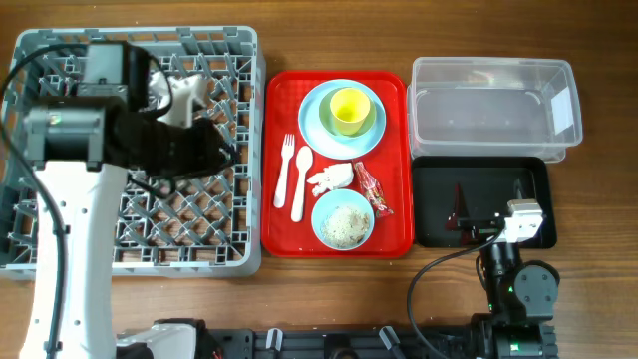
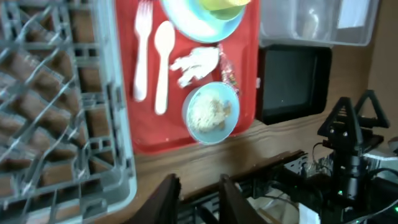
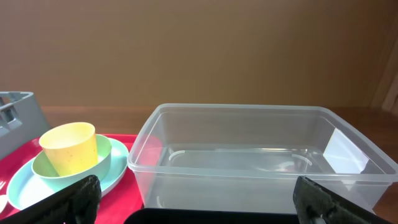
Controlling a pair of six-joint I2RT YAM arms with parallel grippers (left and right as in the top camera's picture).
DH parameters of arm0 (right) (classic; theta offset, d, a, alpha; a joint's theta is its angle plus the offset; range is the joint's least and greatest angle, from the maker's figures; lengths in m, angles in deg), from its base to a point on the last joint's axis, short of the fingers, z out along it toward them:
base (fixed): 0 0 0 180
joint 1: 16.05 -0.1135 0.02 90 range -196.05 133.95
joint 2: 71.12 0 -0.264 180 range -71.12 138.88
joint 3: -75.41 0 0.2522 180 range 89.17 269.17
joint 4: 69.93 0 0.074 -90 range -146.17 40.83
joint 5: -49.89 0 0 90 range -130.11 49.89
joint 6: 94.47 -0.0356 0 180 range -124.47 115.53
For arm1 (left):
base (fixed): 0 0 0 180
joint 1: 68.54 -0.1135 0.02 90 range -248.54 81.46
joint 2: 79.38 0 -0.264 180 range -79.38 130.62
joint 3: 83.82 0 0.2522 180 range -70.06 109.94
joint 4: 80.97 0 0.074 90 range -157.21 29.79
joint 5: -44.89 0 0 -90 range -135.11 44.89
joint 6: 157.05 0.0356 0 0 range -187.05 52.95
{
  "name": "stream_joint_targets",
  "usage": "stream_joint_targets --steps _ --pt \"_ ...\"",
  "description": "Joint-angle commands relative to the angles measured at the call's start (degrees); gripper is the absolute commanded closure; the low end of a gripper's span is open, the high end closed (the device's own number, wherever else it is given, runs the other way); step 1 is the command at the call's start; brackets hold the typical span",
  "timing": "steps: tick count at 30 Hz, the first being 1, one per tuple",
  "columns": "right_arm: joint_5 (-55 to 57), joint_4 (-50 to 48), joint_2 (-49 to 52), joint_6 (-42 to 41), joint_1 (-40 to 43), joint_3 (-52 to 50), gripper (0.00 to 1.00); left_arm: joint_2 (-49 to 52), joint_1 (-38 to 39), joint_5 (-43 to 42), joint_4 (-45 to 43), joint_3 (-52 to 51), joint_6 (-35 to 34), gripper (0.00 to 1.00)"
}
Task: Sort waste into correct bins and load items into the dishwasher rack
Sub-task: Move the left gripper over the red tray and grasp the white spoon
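All positions are given from the red tray on the worktop.

**Task items.** Nothing had been sorted or loaded, and every item lay on the tray.
- The plate sat at the far end, with a green bowl on it and the cup standing in that bowl.
- The fork and spoon lay side by side near the left edge. Their long axes ran far-to-near, parallel to that edge.
- The napkin lay near the middle, just right of the spoon.
- The wrapper lay just right of the napkin. Its long axis also ran roughly far-to-near, slightly slanted.
- The other bowl stood at the near end and held the scraps.

**Receptacles.** The rack stood just left of the tray. The tub stood to its right at the far end, and the black tray to its right at the near end.

**Jaws.**
- Your left jaws hung over the rack, left of the tray. They were drawn close with a narrow gap and nothing between them.
- Your right jaws hung over the black tray. They were spread wide and empty, facing the tub.

**Assessment.** The waste lay on the tray's right half, nearer your right arm and the bins. The cutlery lay nearer your left arm and the rack. If you take the wrapper first, the jaws should probably close across its narrow width, left-to-right over the tray. The napkin and scraps bowl crowd it closely, so a wide approach could disturb them.
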Motion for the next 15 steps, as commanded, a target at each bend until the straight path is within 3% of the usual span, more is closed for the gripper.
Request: stream_joint_targets --steps 1,2,5,6,9,15 --pt "-0.52 -0.17 -0.22 0.22 -0.24 -0.07 0.0 0.04 2.25 -2.58 -4.59 -0.55 0.26 0.68" --pt "-0.52 -0.17 -0.2 0.22 -0.24 -0.07 0.0 0.04 2.25 -2.54 -6.16 -0.55 0.26 0.59" --pt "-0.52 -0.17 0.11 0.24 -0.24 -0.07 0.0 0.07 2.71 -1.6 -8.11 -0.87 -0.28 0.83" --pt "-0.52 -0.17 0.11 0.24 -0.24 -0.07 0.0 0.07 3.52 0.81 -8.55 -1.29 -2.05 0.85" --pt "-0.52 -0.17 0.11 0.24 -0.24 -0.07 0.0 0.07 8.07 13.97 -9.14 -2.97 -9.68 0.87" --pt "-0.52 -0.17 0.11 0.26 -0.24 -0.07 0.0 0.5 19.93 25.75 -18.47 -9.49 -16.46 0.83"
